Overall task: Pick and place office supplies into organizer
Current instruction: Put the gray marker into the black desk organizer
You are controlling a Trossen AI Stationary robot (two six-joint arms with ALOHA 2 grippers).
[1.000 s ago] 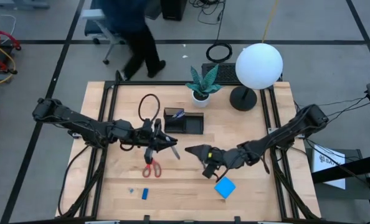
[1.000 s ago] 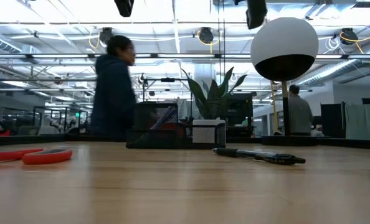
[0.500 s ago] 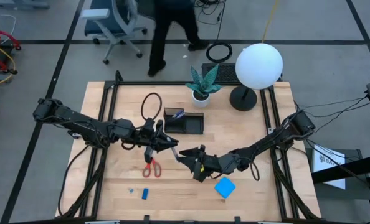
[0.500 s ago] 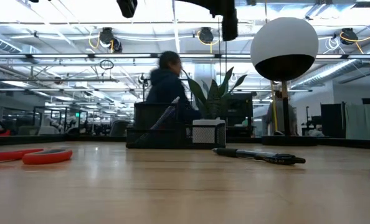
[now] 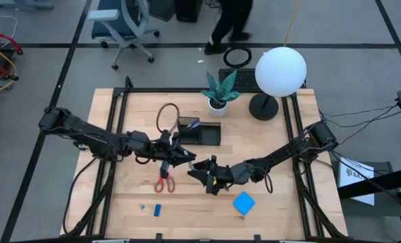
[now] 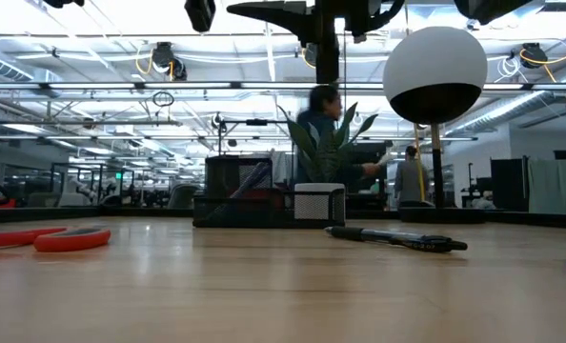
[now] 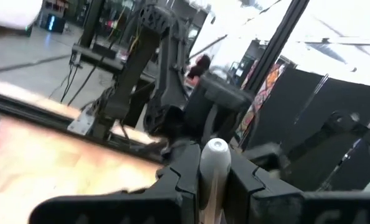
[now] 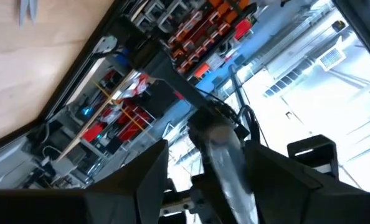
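My left gripper hovers over the table's middle, shut on a grey pen. My right gripper faces it from the right, open. Its fingers stand on either side of the pen's free end, with gaps showing. Red-handled scissors lie flat below the left gripper. A dark pen lies on the table in the low view. The blue pad and a small blue piece lie near the front edge. The black organizer stands behind, with a pen in it. My left gripper pinches the grey pen between its two fingers, which lie across the pen. The pen's rounded end sticks out to the side of the fingertips. The fingers come level from the table's left. The pen is held clear of the table.
A white plant pot and a lamp with a white globe stand at the far edge. A black cable loop on my left arm shows left of the organizer. A person is beyond the far edge.
My right gripper has moved toward the table's left and down, rolling about its own axis, until its fingers stand around the end of the pen held by my left gripper. The person behind the table has walked from left to right.
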